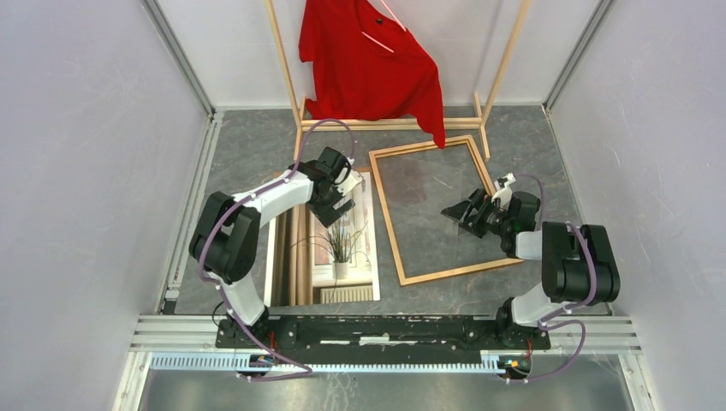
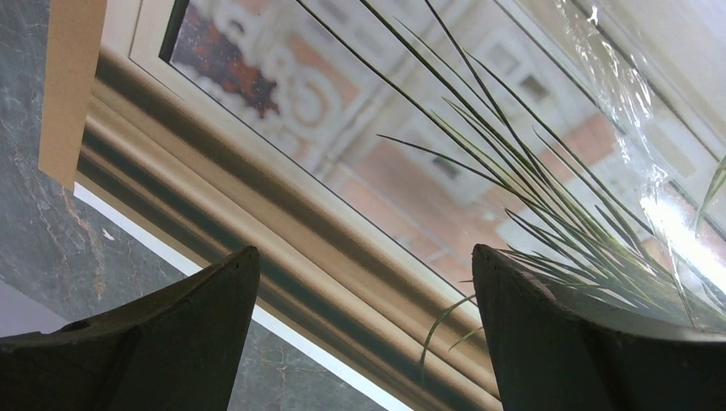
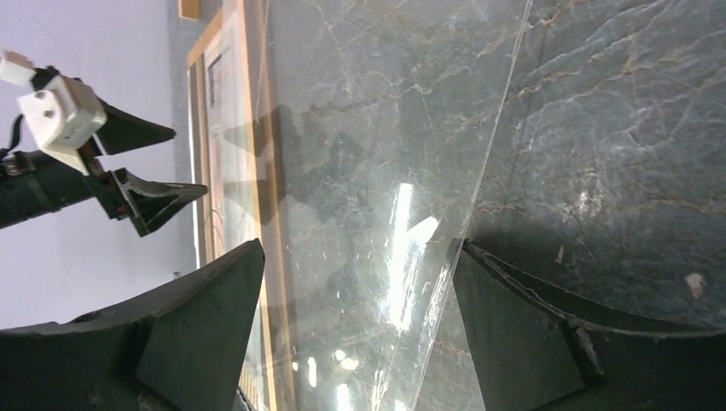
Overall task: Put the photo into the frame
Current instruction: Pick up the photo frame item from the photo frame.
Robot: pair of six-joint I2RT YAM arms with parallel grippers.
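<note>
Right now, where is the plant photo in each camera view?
Top view: the photo lies left of centre, beside the frame, under the left claw.
Left wrist: the photo fills most of the picture.
Right wrist: the photo is a thin strip near the left edge.
Shared landmark: the left claw, in all three.

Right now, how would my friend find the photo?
Start at the red shirt hanging at the far end. Below it a thin orange-brown wooden frame lies on the grey table, the large rectangular photo just left of it. Only the photo shows a grassy plant in a white pot.
</note>
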